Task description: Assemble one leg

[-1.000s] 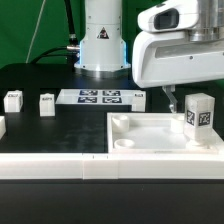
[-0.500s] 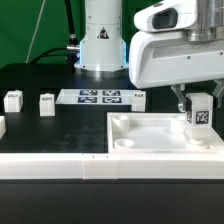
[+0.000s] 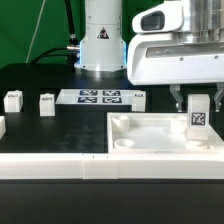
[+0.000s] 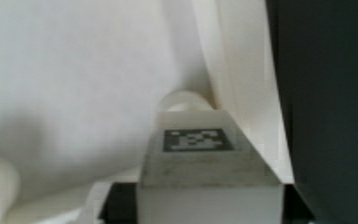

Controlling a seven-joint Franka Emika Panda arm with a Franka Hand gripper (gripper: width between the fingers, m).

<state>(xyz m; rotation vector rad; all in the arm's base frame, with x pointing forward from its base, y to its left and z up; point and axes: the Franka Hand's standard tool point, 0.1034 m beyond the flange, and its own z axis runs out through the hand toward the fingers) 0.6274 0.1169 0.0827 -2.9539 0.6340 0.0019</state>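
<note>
On the dark bench, at the exterior view's left, a first loose post and a second loose post stand apart from each other. Next is the marker board, lying flat in front of the arm base. A third loose post sits just beside its right end. The white tabletop occupies the near right area. Over its near right corner, the pincer is clamped on the leg, one finger on each side of the upper end. The leg is upright, tag facing the camera. In the wrist view, the leg sits just beside a corner socket. Contact with the tabletop cannot be determined.
</note>
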